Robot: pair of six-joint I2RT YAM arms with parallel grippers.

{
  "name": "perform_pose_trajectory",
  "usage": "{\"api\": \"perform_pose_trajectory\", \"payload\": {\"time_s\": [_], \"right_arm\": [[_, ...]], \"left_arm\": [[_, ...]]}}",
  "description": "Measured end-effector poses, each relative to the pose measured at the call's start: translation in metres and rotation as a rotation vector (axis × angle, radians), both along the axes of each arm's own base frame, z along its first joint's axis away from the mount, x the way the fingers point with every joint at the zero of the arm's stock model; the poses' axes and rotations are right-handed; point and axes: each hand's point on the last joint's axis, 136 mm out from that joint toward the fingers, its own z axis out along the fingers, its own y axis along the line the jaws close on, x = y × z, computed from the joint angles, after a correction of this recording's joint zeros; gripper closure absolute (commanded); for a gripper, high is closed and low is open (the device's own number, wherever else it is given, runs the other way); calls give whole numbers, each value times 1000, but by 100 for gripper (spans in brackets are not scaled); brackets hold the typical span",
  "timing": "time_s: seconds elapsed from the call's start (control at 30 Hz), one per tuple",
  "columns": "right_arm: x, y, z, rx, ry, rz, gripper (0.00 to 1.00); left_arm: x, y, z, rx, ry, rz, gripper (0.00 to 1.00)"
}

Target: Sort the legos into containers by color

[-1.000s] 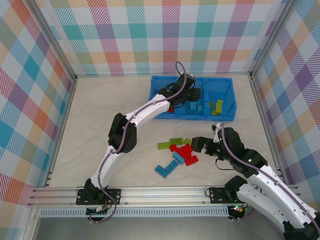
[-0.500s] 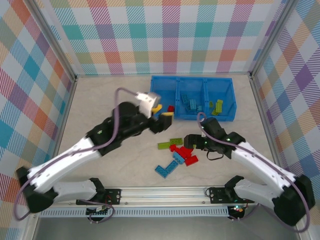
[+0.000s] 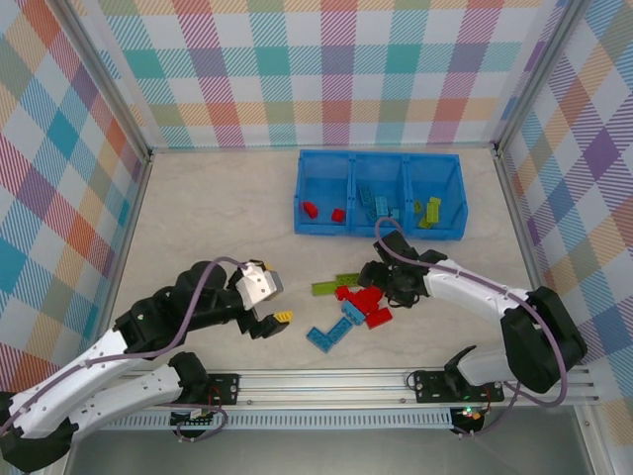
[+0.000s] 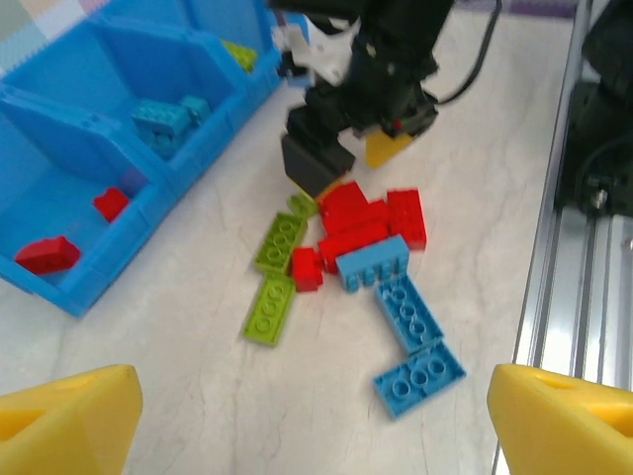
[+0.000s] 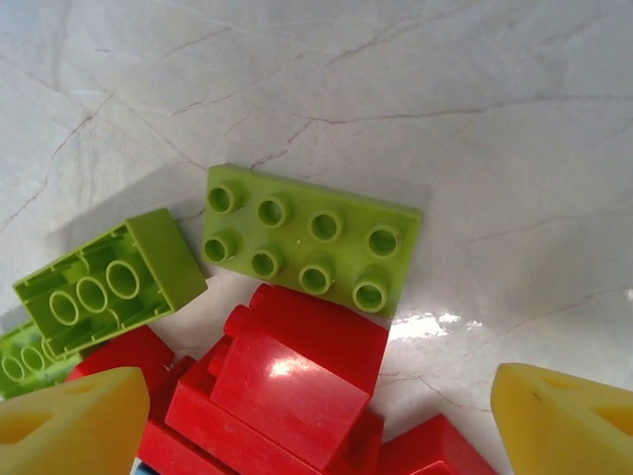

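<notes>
Three containers (image 3: 381, 232), two binned red legos (image 3: 310, 209) (leftmost), three loose blue legos (image 3: 326, 338).

From here I read the legos (image 5: 297, 386) as hard glossy plastic, with a highlight on the red one. The bin (image 4: 59, 129) is smooth blue plastic. The table (image 5: 445, 119) looks like veined stone, faintly shiny. The rail (image 3: 326, 381) is brushed metal. The pads (image 5: 559, 421) are duller yellow plastic.
</notes>
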Motion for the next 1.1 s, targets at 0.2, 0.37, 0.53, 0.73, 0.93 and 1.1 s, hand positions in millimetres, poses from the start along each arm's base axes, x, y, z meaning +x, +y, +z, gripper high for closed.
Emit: {"api": "perform_pose_trajectory", "payload": {"time_s": [0.2,0.37,0.53,0.73,0.93,1.1], "right_arm": [[-9,1,-16,-34,64,-92,27],[-4,2,-16,-51,57,-140,46],[-1,2,-17,-53,51,-166,57],[1,-2,-9,-56,19,-166,70],[15,14,55,5,-166,-84,69],[62,61,130,97,-359,27,68]], "left_arm": [[5,-6,-18,76,5,-26,9],[0,-3,-29,81,10,-35,8],[0,-1,-34,86,8,-37,8],[1,-3,-33,81,-8,-42,8],[4,0,-32,68,-35,-26,5],[12,13,-16,-1,-130,41,0]]}}
